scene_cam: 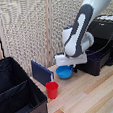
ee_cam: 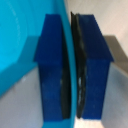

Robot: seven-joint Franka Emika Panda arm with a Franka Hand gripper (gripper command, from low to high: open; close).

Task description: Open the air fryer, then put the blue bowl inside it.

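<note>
While the blue bowl [scene_cam: 64, 72] stands on the table beneath it, the gripper [scene_cam: 68, 64] pinches its rim.

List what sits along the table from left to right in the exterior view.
Black fabric divided case → dark-blue flat board → red cup → blue bowl, held at its rim by the end effector → air fryer with its drawer pulled open.

red cup [scene_cam: 52, 89] near bowl, board [scene_cam: 41, 72] beside
</note>
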